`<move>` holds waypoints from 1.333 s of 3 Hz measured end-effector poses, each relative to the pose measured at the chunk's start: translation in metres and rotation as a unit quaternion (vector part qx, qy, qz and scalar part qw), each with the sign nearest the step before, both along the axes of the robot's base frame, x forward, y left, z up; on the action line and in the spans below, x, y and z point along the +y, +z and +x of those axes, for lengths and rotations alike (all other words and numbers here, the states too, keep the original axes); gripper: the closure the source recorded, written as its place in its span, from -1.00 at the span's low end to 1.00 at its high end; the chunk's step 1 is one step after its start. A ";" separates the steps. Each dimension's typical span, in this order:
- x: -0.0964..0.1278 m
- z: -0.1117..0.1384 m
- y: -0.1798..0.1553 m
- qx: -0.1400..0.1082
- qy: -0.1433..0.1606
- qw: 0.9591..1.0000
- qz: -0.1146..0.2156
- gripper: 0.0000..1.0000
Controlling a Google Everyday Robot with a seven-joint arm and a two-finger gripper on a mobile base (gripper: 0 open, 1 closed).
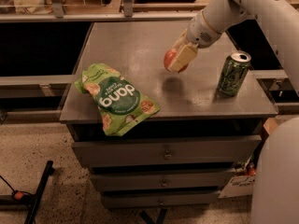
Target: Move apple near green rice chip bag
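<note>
Camera view: green rice chip bag (117,99) lies flat at counter (140,36) front-left edge. Drink can (233,73) stands at right. Behind, hand (179,62) clamped on apple (167,59), held above the surface, apart from bag. Pickup done; carry over & set-down left.
</note>
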State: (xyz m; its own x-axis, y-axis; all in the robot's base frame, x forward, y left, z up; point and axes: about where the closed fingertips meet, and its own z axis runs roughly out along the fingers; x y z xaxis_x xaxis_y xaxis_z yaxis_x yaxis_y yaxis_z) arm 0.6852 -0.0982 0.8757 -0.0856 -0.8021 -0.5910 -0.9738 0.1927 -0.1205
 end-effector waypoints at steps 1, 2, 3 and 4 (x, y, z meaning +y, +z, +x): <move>0.004 -0.024 -0.009 0.006 0.030 1.000 0.004 1.00; 0.013 -0.039 -0.015 0.001 0.058 0.998 0.012 0.65; 0.023 -0.054 -0.016 -0.020 0.095 0.995 0.019 0.16; 0.028 -0.065 -0.014 -0.042 0.123 0.991 0.032 -0.30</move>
State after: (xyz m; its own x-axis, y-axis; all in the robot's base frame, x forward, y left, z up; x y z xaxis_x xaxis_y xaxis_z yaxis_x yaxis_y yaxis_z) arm 0.6207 -0.0698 0.8619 0.1599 -0.7530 -0.6384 -0.9792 -0.0394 -0.1988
